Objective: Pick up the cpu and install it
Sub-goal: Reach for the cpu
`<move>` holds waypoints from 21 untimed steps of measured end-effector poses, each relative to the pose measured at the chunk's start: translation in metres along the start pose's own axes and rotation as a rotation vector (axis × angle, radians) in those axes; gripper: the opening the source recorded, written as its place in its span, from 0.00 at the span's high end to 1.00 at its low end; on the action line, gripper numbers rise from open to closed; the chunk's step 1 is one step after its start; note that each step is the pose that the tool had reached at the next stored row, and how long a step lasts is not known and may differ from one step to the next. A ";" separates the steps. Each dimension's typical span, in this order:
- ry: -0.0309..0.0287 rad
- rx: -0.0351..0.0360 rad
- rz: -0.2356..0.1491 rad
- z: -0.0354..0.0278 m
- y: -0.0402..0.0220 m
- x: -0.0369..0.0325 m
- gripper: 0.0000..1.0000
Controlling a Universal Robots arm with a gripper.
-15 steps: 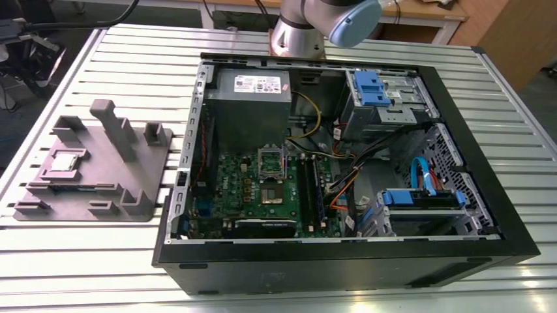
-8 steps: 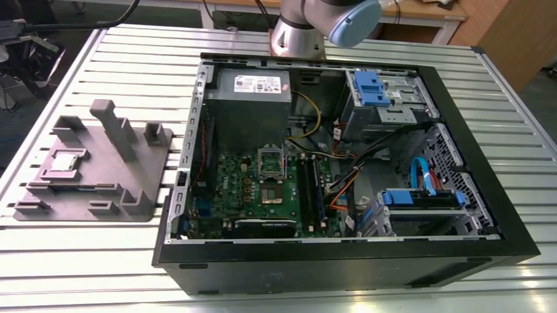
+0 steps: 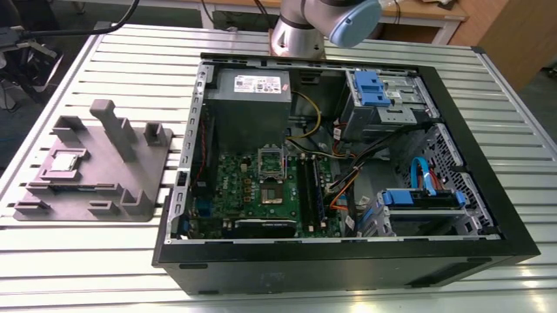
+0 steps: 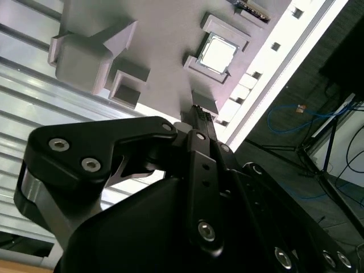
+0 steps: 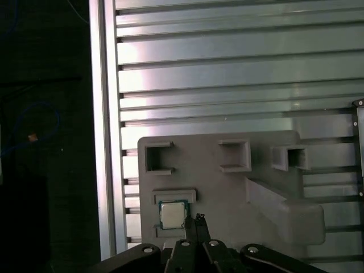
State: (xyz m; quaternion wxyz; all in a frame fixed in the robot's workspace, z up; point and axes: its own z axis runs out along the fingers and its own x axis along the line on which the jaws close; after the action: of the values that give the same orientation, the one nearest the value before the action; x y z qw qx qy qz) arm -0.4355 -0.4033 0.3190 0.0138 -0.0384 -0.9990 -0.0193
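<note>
As the exterior view shows it, finds the cpu (image 3: 66, 161) lying flat, silvery top up, in a square recess of the grey fixture block (image 3: 113, 189), toward that block's end on the exterior view's left. Places the fixture block on the slatted metal table (image 3: 87, 261), near the open computer case (image 3: 348, 264) and to the exterior view's left of it. Notes inside the case the green motherboard (image 3: 252, 195), with the dark socket (image 3: 271, 193) bare and the metal socket frame (image 3: 271, 158) standing upright at its far edge. Notes the arm (image 3: 335, 23) rising beyond the far wall of the case.

In both wrist views, picks out the gripper (image 5: 195, 220) (image 4: 200, 114) hanging above the fixture block (image 5: 227, 187) (image 4: 165, 34), clear of its surface. Reads the two thin fingers as pressed together, with nothing pinched between them. In the first wrist view, puts the fingertips just beside one edge of the cpu (image 5: 170, 214) as pictured, not over its centre. Cannot tell the height of the gap beneath them. In the second wrist view, confirms the cpu (image 4: 218, 53) seated inside its raised border, free of any contact. Records the cpu as not yet lifted and the socket as not yet filled.
</note>
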 end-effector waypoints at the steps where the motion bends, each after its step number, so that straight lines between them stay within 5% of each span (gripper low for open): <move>1: 0.0001 0.0000 0.000 0.0006 -0.0010 0.0005 0.89; 21: 0.0001 0.0001 0.000 0.0261 -0.0177 0.0084 0.89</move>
State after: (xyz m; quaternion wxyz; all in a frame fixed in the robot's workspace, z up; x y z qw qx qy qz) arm -0.4460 -0.4193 0.2925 0.0138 -0.0384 -0.9990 -0.0193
